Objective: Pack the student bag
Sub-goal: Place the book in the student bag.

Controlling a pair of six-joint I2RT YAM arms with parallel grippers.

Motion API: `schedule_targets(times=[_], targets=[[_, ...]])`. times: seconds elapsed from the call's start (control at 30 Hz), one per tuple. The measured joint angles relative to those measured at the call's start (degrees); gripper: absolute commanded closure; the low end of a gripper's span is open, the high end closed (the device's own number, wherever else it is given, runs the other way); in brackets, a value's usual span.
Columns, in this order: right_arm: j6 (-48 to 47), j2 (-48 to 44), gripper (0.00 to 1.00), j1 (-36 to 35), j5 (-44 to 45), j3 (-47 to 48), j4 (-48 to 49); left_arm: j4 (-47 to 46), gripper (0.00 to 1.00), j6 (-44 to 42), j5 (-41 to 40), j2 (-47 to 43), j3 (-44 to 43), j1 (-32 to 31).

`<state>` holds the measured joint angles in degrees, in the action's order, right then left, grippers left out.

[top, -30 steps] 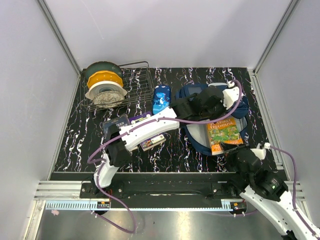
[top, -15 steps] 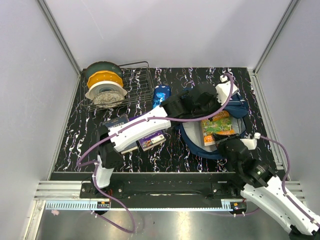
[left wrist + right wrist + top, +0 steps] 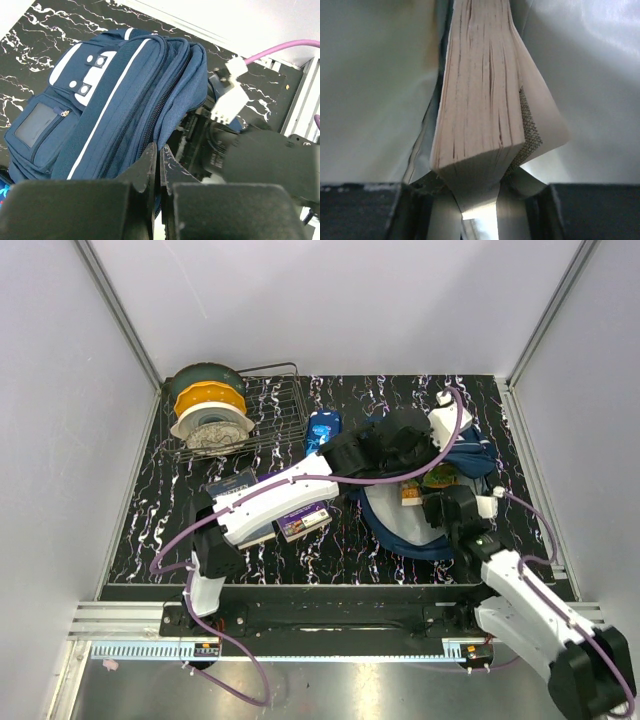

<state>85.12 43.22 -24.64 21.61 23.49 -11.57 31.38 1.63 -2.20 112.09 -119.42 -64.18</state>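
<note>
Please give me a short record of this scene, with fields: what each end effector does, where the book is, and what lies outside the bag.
Left end effector: shut on the rim of the large navy blue fabric backpack with white stripes, it seems, holding it up.
Right end effector: shut on a thick paperback book.
Book position: partly inside the backpack, between walls of light grey lining.
Outside the bag: small glossy blue pencil case and flat book-like items on the black marbled table.
</note>
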Motion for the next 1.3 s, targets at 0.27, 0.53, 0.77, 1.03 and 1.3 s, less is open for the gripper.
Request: schedule_targets(times=[0.27,0.53,0.77,1.03,1.3], targets=[[-0.9,17.0,0.94,4.8,-7.8,-0.2,18.7,-0.3,1.00,0.4,0.0,-0.3,0.0,0.5],[0.5,28.5,0.65,5.2,-8.6,-0.6,33.6,-1.5,1.00,1.5,0.9,-0.9,1.0,1.5],[1.9,31.3,0.20,5.3,-9.2,-1.4,39.6,-2.1,1.00,2.3,1.5,-1.6,1.9,2.4],[0.6,25.0,0.01,5.3,-11.0,-3.1,37.3,-3.5,1.00,3.4,2.3,-2.2,3.5,3.6],[-2.9,9.5,0.00,5.3,-13.2,-3.1,24.0,-4.5,1.00,4.3,3.6,-2.2,3.7,4.8]])
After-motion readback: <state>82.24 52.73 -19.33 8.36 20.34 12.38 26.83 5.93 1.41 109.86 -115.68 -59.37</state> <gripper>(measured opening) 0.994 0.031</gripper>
